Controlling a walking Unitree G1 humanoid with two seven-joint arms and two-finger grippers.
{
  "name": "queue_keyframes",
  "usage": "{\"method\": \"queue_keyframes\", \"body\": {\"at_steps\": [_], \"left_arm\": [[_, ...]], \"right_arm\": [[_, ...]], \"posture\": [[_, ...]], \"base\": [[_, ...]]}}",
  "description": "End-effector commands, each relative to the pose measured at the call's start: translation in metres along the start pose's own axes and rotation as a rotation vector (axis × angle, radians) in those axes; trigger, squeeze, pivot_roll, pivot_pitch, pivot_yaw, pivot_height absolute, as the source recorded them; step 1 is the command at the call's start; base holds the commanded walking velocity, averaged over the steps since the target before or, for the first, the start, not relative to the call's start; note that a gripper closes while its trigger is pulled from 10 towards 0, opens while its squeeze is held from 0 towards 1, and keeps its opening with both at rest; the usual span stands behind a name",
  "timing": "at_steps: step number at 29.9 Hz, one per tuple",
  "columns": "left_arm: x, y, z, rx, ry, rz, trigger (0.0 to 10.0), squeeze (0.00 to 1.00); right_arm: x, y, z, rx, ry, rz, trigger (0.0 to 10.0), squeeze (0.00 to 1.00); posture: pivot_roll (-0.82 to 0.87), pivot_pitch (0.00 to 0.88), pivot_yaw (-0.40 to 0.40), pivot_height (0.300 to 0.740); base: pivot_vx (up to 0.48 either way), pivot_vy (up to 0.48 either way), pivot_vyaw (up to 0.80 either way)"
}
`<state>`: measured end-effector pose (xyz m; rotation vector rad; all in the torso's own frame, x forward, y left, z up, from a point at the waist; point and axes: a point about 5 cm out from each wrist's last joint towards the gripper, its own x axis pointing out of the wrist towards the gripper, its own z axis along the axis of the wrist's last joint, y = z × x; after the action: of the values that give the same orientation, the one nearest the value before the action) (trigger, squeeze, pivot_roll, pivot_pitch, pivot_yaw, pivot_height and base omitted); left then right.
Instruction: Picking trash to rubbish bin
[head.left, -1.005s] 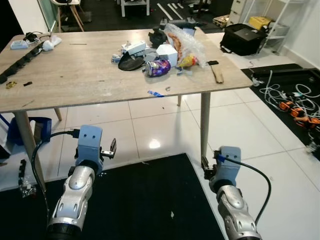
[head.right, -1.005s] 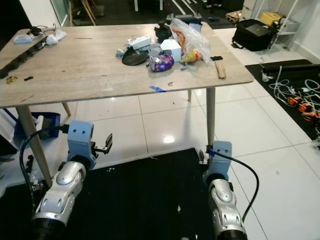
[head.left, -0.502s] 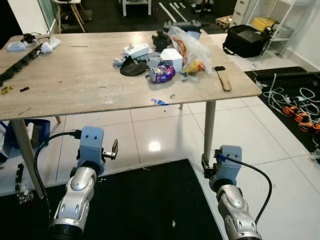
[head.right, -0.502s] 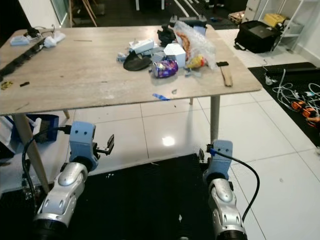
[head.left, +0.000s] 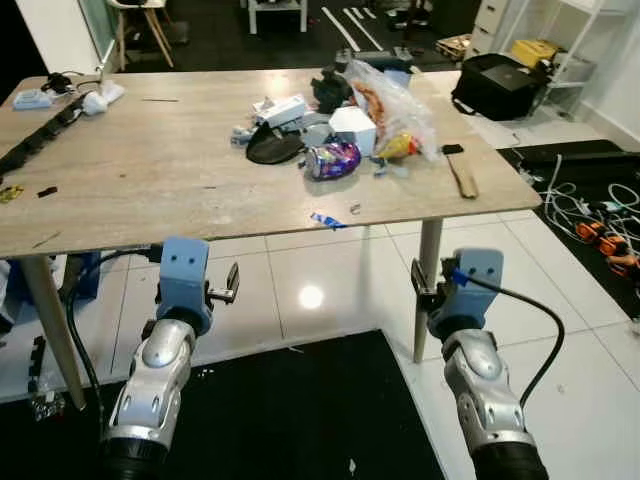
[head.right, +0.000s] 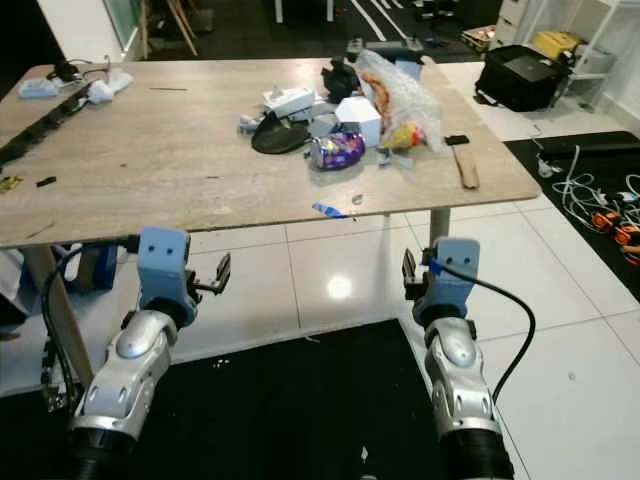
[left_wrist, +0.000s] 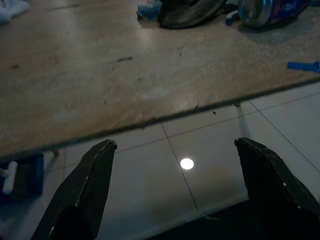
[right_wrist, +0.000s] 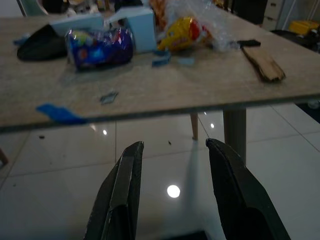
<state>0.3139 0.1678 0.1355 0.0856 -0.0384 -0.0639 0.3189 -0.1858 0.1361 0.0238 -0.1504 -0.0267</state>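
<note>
Nothing looks picked up yet: the trash, a crushed can (head.left: 335, 158), a clear bag (head.left: 388, 95), a white box (head.left: 352, 127) and a blue scrap (head.left: 326, 220), lies in a heap on the far right part of the desk (head.left: 150, 170), and a blue bin stands on the floor under the desk's left end. The left tool (left_wrist: 175, 190) is spread wide and the right tool (right_wrist: 172, 192) moderately open. Both are empty, touching nothing, hanging over the floor in front of the desk's near edge.
</note>
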Motion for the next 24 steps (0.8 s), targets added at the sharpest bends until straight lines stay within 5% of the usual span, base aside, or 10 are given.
{"method": "queue_keyframes", "body": {"at_steps": [1,24], "left_arm": [[0.0006,-0.0049,0.001,-0.017,0.004,-0.013,10.0,0.0],[0.0016,-0.0115,0.0066,-0.026,-0.004,-0.033,10.0,0.0]], "right_arm": [[-0.0018,-0.0031,-0.001,-0.013,0.006,-0.003,10.0,0.0],[-0.0039,-0.0013,0.0044,-0.024,-0.008,0.017,10.0,0.0]], "posture": [[-0.06,0.098,0.006,0.74],[-0.06,0.11,0.002,0.74]], "base": [[0.3,0.0,0.0],[0.298,0.0,0.0]]}}
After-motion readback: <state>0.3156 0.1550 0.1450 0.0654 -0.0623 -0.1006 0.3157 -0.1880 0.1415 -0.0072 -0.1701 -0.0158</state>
